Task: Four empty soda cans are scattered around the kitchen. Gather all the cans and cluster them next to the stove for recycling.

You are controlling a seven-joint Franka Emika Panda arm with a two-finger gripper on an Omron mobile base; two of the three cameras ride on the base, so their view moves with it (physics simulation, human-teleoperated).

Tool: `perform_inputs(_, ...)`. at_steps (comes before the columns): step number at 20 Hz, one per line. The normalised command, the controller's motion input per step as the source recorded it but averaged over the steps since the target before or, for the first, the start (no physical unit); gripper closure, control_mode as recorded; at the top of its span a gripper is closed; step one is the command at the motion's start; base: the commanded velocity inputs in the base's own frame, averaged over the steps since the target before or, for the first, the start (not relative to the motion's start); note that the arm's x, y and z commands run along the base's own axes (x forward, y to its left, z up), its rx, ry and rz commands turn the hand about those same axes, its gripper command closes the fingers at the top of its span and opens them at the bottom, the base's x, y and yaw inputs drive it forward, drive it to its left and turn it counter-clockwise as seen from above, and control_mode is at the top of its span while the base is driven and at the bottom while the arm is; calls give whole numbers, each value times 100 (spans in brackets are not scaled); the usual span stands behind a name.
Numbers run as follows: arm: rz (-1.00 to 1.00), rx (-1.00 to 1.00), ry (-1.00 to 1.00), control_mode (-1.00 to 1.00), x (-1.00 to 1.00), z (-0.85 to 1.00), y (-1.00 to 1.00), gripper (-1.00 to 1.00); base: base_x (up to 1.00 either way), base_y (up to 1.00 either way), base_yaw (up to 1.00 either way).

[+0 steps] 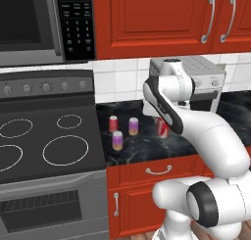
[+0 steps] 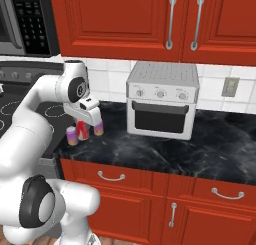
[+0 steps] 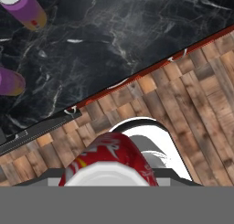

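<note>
The stove point(image 1: 44, 136), with white burner rings on its black cooktop, stands well to the left of the tool, its edge meeting the black marbled table point(image 1: 147, 148). Red cabinets point(image 2: 125, 24) hang above and behind the tool, and the silver toaster oven point(image 2: 161, 101) sits on the table to the tool's right, near the tiled wall.

The tool point(image 2: 84, 125) is low over the table near the stove side and is clenched on a red soda can point(image 1: 162, 128); in the hand view that can's point(image 3: 109, 161) silvery top sits right at the bottom, between the fingertips.

Just left of the tool three more cans stand upright on the table, close together yet apart: a red can point(image 1: 113, 123) nearest the stove, a purple-pink can with an orange base band point(image 1: 133, 126) beside it, and another purple-pink can point(image 1: 117, 140) in front, nearer the table edge.
</note>
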Motion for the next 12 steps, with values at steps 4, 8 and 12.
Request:
perform_inputs(4, 0, 0, 0, 100, 0, 0, 0, 100, 0, 0, 0)
perform_inputs(8, 0, 0, 0, -100, 1, 0, 1, 100, 0, 0, 0)
perform_inputs(12, 3, 0, -2, -100, 4, -5, 4, 100, 0, 0, 0)
